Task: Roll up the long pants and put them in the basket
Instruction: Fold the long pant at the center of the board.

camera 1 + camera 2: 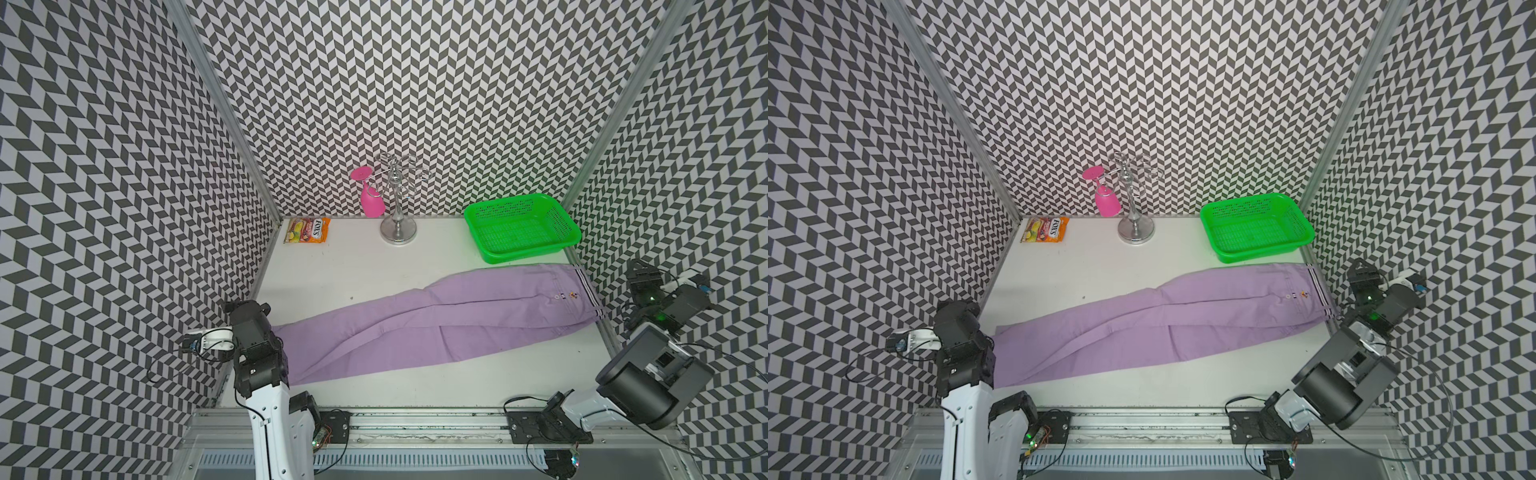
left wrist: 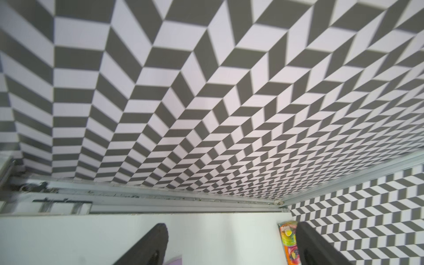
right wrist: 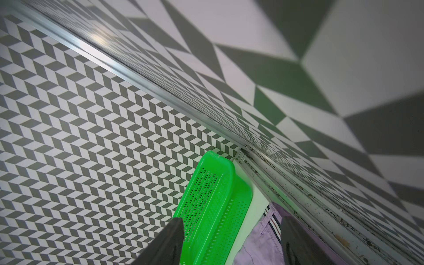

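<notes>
The long pants (image 1: 436, 328) are laid out unrolled, both jaws spread empty (one per end); one end must likely be gripped next.

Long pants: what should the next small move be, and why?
Probably lower the left gripper and pinch the leg hems to start rolling toward the waistband: the long pants lie flat, unrolled, and it and the right gripper are open, empty.
</notes>
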